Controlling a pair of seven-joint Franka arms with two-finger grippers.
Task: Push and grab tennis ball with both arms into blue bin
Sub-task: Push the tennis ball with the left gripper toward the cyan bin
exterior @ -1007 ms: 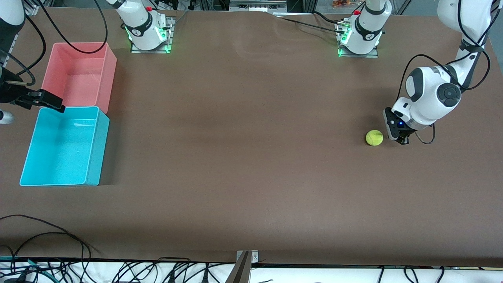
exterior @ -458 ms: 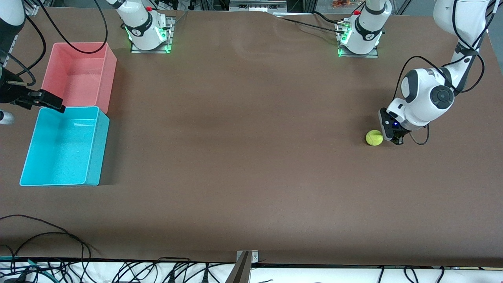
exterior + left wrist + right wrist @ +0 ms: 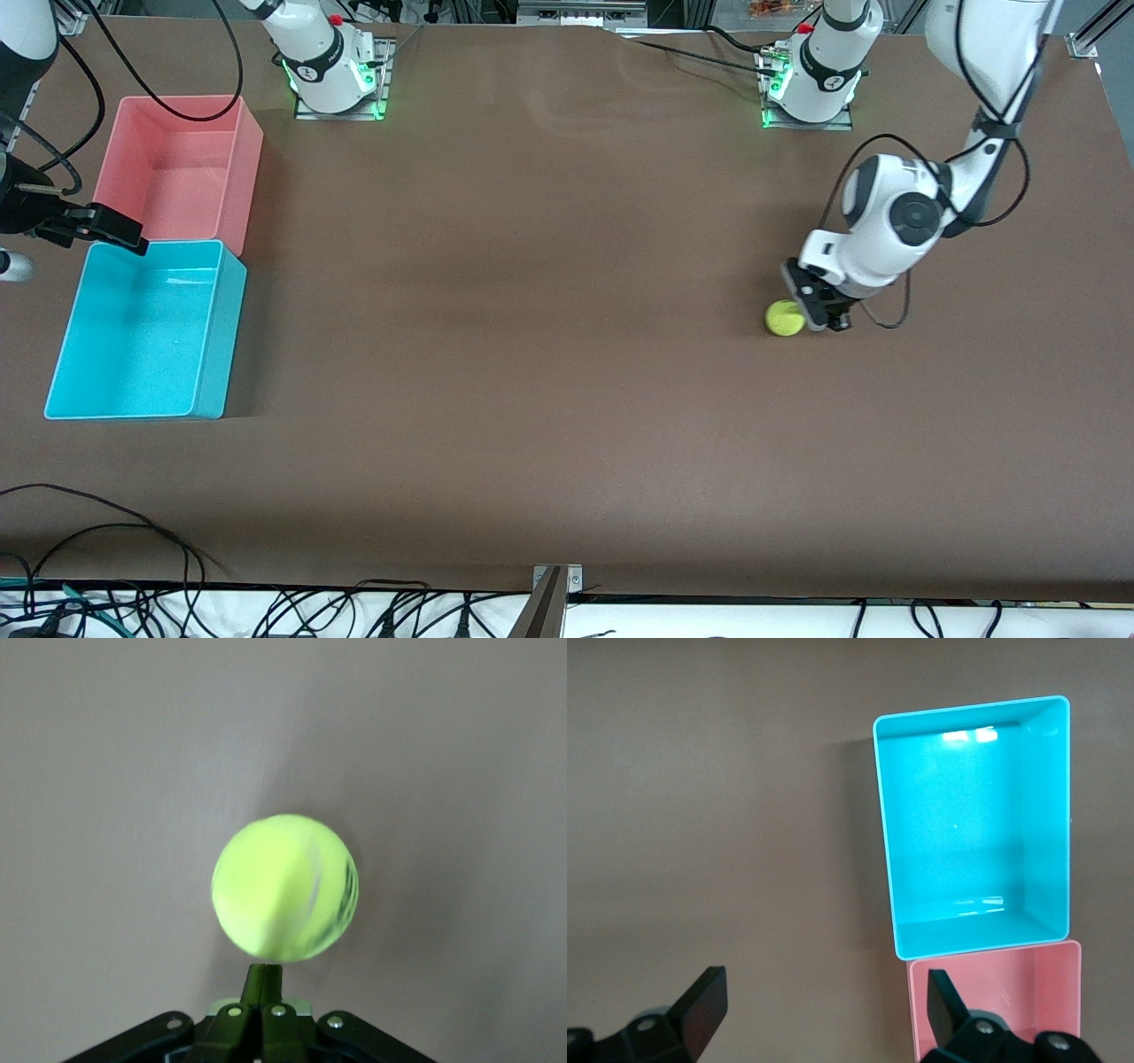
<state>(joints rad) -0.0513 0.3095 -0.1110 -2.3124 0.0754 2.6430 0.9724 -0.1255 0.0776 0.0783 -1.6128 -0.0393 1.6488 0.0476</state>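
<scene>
The tennis ball (image 3: 784, 318) lies on the brown table toward the left arm's end. It fills the middle of the left wrist view (image 3: 284, 888), blurred by motion. My left gripper (image 3: 828, 321) is shut and low at the table, its closed fingertips (image 3: 267, 973) right against the ball on the side away from the bins. The blue bin (image 3: 221, 328) stands empty at the right arm's end, also in the right wrist view (image 3: 888, 859). My right gripper (image 3: 97, 228) hangs open and empty by the seam between the two bins, and shows in the right wrist view (image 3: 824, 992).
A pink bin (image 3: 248, 177) touches the blue bin on the side farther from the front camera, also in the right wrist view (image 3: 917, 1010). A wide stretch of bare brown table lies between the ball and the bins. Cables hang along the table's near edge.
My left gripper has swept toward the right arm's end of the table, and the ball has rolled that way ahead of it. The right arm has not moved.
</scene>
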